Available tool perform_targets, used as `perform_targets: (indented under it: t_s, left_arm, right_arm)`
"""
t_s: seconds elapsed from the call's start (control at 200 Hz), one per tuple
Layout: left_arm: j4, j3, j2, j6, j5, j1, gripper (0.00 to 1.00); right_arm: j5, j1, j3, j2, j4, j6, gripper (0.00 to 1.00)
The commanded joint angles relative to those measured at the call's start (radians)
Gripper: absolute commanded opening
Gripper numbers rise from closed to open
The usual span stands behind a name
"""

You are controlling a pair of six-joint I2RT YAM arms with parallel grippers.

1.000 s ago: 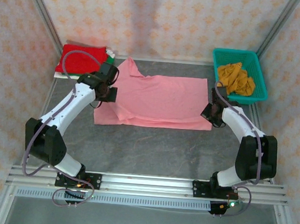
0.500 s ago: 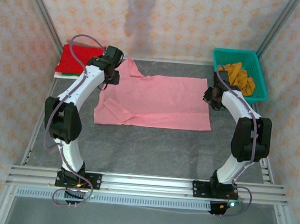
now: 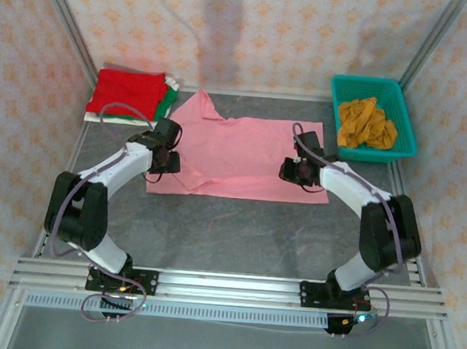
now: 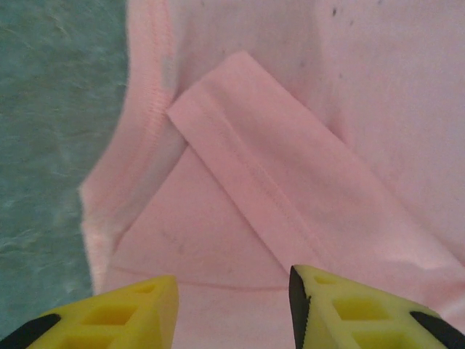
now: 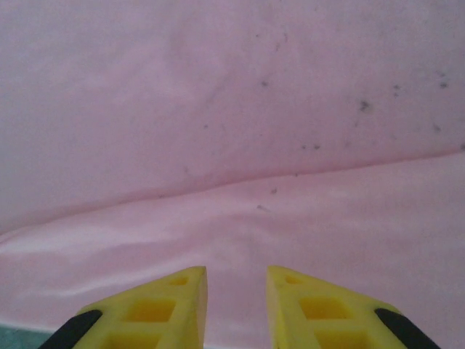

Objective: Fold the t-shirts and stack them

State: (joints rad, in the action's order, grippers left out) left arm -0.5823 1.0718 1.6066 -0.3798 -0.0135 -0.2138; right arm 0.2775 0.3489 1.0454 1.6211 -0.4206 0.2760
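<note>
Folding the pink soft-cloth t-shirt point(image 3: 243, 155) looks like the step in hand.

Top view: you've got it flat mid-table, left sleeve tucked in. The left gripper point(image 3: 168, 160) hangs over its left edge, the right gripper point(image 3: 292, 171) over its right part. A folded red t-shirt point(image 3: 128, 92) tops the far-left stack, with a green t-shirt point(image 3: 170, 101) edging out beneath. A crumpled mustard-orange t-shirt point(image 3: 367, 124) sits in the teal plastic lattice basket point(image 3: 366, 82), far right.

Left wrist: jaws well apart, gripping nothing. The sleeve band point(image 4: 254, 182) lies diagonally across the body, with the grey table point(image 4: 51, 109) to the left.

Right wrist: jaws narrowly apart, also empty. The cloth is smooth, with one soft crease and a few dark specks.

Next, I'd say you need both jaws pinching matching edges through all layers, then an even lift across.
</note>
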Motion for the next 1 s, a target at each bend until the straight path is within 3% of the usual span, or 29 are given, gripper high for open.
perform_targets:
  t_s: [0.0,0.335,0.681,0.816,0.996]
  left_arm:
    - [0.104,-0.015,0.054,-0.066,-0.034,0.018,0.43]
    - [0.187,-0.176,0.070,-0.139,-0.014,0.031,0.43]
    - [0.143,-0.394,-0.190,-0.215,0.050,0.033,0.41]
    - [0.090,-0.378,-0.297,-0.193,0.061,0.036,0.41]
    - [0.059,-0.304,-0.308,-0.179,-0.049,0.035,0.41]
  right_arm:
    - [-0.026,0.003,0.049,0.075,0.015,0.016,0.27]
    - [-0.021,0.003,-0.066,0.139,0.116,0.091,0.27]
    - [0.047,0.086,-0.295,-0.011,0.206,0.223,0.28]
    - [0.051,0.145,-0.301,-0.087,0.184,0.299,0.28]
    - [-0.005,0.151,-0.219,-0.126,0.100,0.304,0.29]
